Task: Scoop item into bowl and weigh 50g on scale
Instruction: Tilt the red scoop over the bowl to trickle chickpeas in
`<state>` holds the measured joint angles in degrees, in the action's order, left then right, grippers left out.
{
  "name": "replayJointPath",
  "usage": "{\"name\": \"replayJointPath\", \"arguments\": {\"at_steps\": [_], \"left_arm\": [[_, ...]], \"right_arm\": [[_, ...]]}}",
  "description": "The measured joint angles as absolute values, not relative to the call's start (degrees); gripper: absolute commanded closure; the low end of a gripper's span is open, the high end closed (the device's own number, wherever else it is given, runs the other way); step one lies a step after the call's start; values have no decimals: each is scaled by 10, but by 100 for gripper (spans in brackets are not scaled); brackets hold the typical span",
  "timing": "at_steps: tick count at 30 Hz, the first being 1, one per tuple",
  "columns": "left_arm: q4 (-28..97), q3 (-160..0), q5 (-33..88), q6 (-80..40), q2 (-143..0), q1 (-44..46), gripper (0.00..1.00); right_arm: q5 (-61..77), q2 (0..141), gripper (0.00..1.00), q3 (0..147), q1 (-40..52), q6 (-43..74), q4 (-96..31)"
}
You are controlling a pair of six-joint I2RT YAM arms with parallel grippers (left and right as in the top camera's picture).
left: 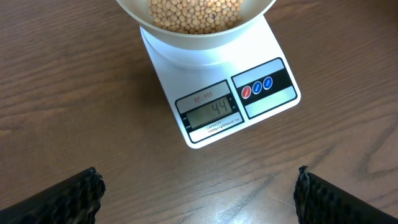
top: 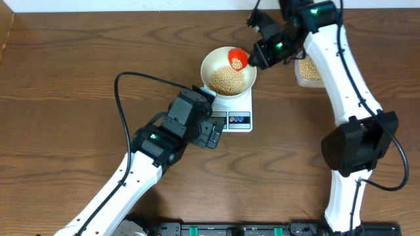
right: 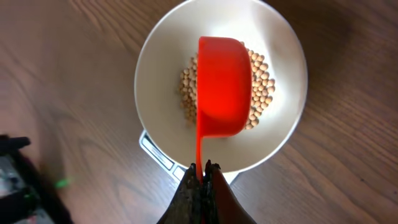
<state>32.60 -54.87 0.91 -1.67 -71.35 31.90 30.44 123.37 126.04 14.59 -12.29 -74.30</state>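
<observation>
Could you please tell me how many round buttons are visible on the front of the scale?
3: on the scale, right of its display, sit a red button, then two blue ones.

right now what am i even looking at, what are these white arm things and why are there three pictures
These are two robot arms at a wooden table, each ending in a two-finger end effector. One picture looks down from above the table; the other two come from small cameras on each arm's wrist.

On the table stands a small white scale with a white bowl on it, partly filled with tan beans. Its display reads 44. A clear tub of more beans sits behind the right arm.

The right end effector is shut on the handle of a red scoop, held over the bowl. The left end effector is open and empty; its camera looks at the scale's display.
</observation>
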Motion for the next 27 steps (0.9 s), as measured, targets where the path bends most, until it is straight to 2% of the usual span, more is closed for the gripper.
{"name": "replayJointPath", "arguments": {"at_steps": [7, 27], "left_arm": [[326, -549, 9, -17, -714, 319, 0], [326, -549, 9, -17, -714, 319, 0]], "right_arm": [[366, 1234, 99, 1260, 117, -121, -743], [378, 1234, 99, 1260, 117, -121, -745]]}}
